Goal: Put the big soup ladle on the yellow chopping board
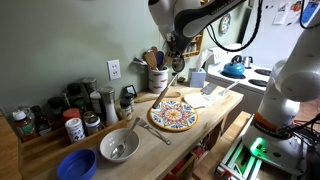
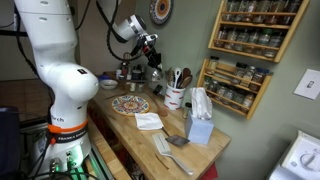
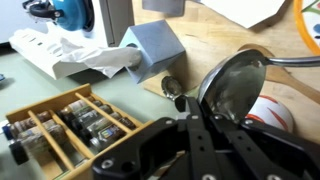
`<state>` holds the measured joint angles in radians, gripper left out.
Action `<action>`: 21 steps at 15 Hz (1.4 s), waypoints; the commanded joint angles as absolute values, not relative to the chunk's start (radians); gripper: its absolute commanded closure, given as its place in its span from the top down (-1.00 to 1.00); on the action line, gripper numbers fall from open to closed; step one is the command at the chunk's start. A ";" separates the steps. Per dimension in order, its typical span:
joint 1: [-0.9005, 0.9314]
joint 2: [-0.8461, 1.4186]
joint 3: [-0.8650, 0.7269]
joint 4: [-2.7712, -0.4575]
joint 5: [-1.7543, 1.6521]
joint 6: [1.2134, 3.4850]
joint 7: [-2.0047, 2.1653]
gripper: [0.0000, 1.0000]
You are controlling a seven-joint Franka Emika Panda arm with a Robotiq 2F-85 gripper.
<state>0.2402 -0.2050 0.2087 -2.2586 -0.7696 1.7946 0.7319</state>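
Held the big soup ladle (image 3: 235, 85) aloft in the pincer (image 3: 197, 108), closed on it close to the dark bowl, as far as the wrist view allowed a judgement. Hung clear of the desk (image 1: 225, 103), with the bowl right at the fingertips and the rest seemingly trailing downward below the pincer in an exterior view. Found the yellow chopping board (image 1: 173, 115) lying flat below the pincer, bare and apart from the ladle. Hovered just above and beside the white utensil crock (image 1: 158, 77), near enough to snag the tools standing in it.

Judged the step in hand as the carry to the board. Called for drawing sideways away from the crock first. Then called for lowering slowly until the trailing end met the patterned face, laying the length across the middle, and only then parting the fingers. Risked a roll off the rim with a release from height.

Read no brand or wording on the jars or tissue box: labels on the spice jars (image 1: 72, 125) too small, tissue box (image 3: 150, 48) plain light blue on its visible faces.
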 commanded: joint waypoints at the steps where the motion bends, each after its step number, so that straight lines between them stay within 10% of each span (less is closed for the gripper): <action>1: 0.223 -0.271 0.184 -2.370 -0.621 1.939 0.664 -0.98; 21: 0.065 -0.345 0.212 -2.755 -0.458 2.538 0.543 -0.93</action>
<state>0.1028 -0.3417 0.1721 -2.7548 -0.4817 2.5340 0.5601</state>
